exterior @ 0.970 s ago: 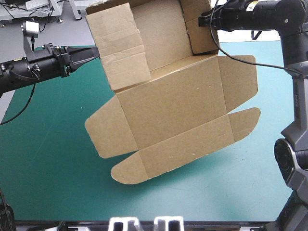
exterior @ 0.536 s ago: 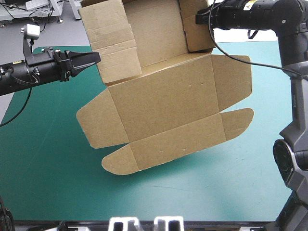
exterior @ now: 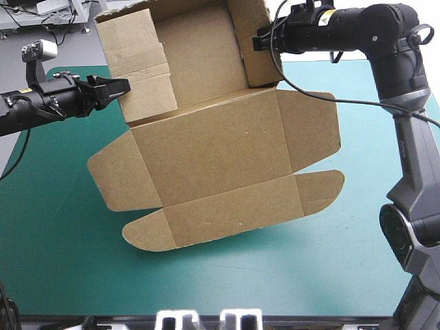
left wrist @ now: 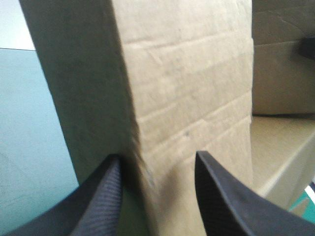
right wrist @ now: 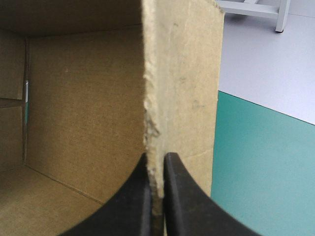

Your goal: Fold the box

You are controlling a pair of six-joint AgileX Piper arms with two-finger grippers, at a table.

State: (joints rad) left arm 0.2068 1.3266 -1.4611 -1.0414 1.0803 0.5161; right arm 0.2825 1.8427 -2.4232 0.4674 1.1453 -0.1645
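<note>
The left arm is stretching level in from the left, its gripper [exterior: 124, 86] holding its black fingers [left wrist: 224, 201] apart astride a raised wall of the box [exterior: 213, 148]. The right arm is arching high from the right, elbow bent, its gripper [right wrist: 157, 158] pinching the opposite wall, fingers nearly meeting

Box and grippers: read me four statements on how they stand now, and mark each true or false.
1. The right gripper pinches a wall of the box. True.
2. The left gripper is shut on the box. False: its fingers stand apart, one on each side of a wall.
3. The box is one flat sheet on the teal-green cover. False: walls stand raised at its far end.
4. The two grippers are at opposite walls. True.
</note>
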